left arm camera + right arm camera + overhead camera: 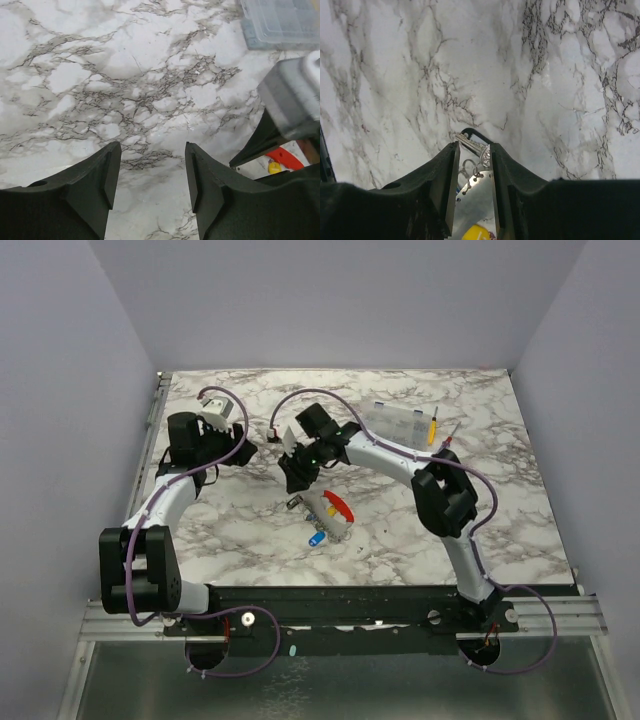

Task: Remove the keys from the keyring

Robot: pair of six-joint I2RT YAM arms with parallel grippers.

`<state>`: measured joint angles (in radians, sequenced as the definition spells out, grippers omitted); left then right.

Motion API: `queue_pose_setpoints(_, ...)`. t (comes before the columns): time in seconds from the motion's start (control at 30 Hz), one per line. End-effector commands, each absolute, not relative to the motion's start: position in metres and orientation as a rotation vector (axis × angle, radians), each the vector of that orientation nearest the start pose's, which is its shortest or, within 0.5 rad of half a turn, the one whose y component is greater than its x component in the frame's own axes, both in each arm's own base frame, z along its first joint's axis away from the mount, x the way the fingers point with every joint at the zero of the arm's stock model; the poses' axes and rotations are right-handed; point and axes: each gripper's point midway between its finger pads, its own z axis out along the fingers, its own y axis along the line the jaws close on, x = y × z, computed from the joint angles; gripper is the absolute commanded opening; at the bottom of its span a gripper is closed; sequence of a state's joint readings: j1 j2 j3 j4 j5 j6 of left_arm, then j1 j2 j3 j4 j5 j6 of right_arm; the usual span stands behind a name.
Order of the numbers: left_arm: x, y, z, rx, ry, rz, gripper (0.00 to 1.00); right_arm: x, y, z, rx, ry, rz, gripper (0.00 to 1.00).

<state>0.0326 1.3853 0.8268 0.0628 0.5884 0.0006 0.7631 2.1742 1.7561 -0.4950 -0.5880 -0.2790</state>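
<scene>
The keys [322, 516] lie in a bunch on the marble table [240, 530], with a blue-headed piece [316, 538] and a red piece [340, 506] among them. My right gripper [297, 478] points down at the bunch's far-left end. In the right wrist view its narrow-set fingers [451, 165] are open above a silvery key [479, 151] on the table, with a black loop [472, 132] just beyond. Wire rings [466, 169] and a silvery plate [476, 196] show between them. My left gripper [238, 448] [152, 150] is open and empty over bare marble, left of the right gripper.
A clear plastic organizer box [404, 420] [280, 20] stands at the back right, with a yellow-handled screwdriver [432, 427] beside it. The right arm's grey link [292, 100] fills the right of the left wrist view.
</scene>
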Motion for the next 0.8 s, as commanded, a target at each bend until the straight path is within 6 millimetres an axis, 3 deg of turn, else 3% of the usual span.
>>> queue_pose_setpoints(0.0, 0.402, -0.073, 0.176, 0.206, 1.942, -0.525, 0.6, 0.321, 0.406, 0.047, -1.457, 2.26, 0.754, 0.38)
queue_pose_setpoints(0.27, 0.396, -0.079, 0.178, 0.226, 1.916, -0.562, 0.6, 0.318, 0.403, 0.027, -1.513, 2.331, 0.708, 0.35)
queue_pose_setpoints(0.7, 0.394, -0.082, 0.182, 0.23, 1.899, -0.59, 0.61, 0.309, 0.399, 0.021, -1.609, 2.365, 0.662, 0.34)
queue_pose_setpoints(0.77, 0.395, -0.083, 0.181, 0.23, 1.899, -0.594, 0.61, 0.307, 0.399, 0.019, -1.625, 2.368, 0.654, 0.26)
